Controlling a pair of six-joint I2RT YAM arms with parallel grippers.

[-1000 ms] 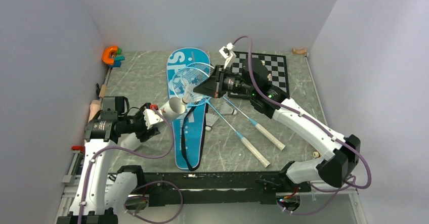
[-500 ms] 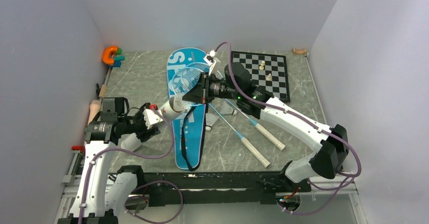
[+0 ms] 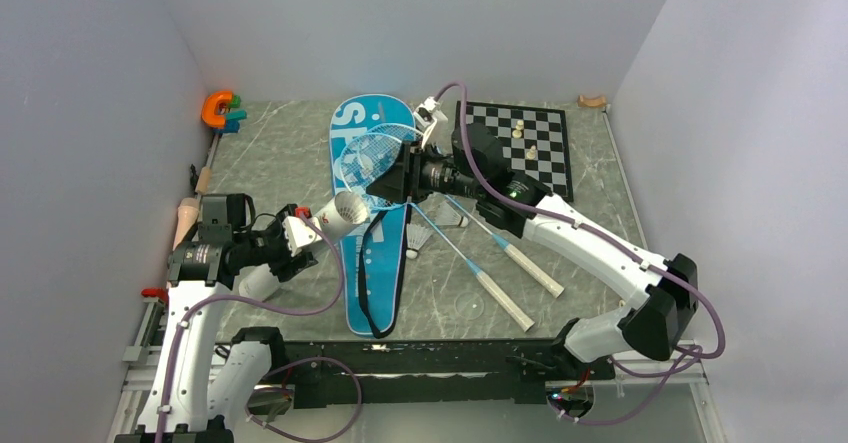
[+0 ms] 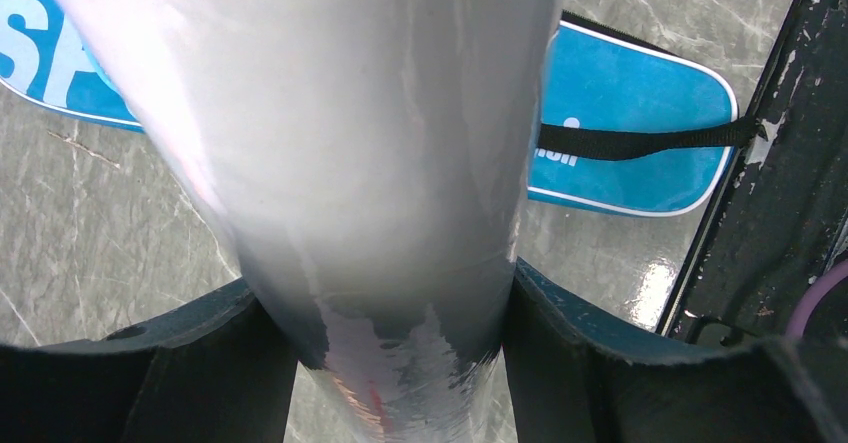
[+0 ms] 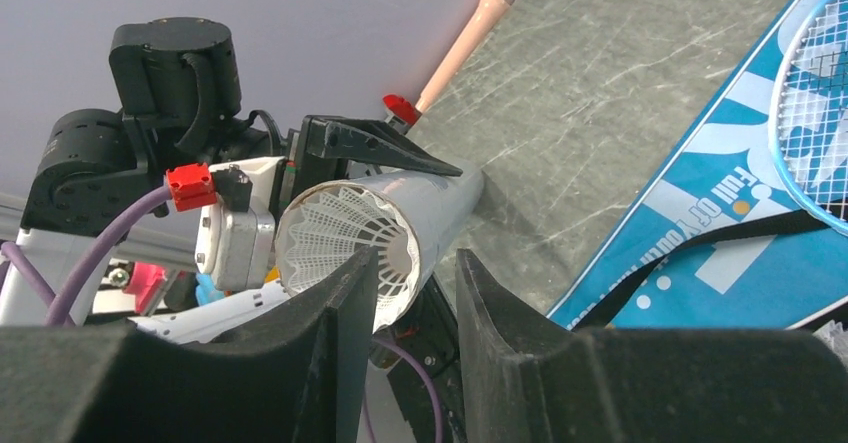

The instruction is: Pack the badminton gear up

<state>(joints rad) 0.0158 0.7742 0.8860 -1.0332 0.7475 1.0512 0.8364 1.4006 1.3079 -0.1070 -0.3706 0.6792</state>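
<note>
My left gripper is shut on a white shuttlecock tube, held tilted over the long blue bag. A white shuttlecock sits in the tube's open mouth. Just right of that mouth my right gripper stands open, with nothing between its fingers. Two rackets lie across the bag's top: their heads rest on it, and their handles point to the near right. Another shuttlecock lies beside the bag.
A chessboard with pale pieces lies at the back right. An orange clamp-like toy sits at the back left, with a wooden peg along the left wall. A clear round lid lies near the front rail.
My right gripper carried a shuttlecock left to the tube's mouth, opened and left it there, then drew back slightly. The left arm held the tube still.
</note>
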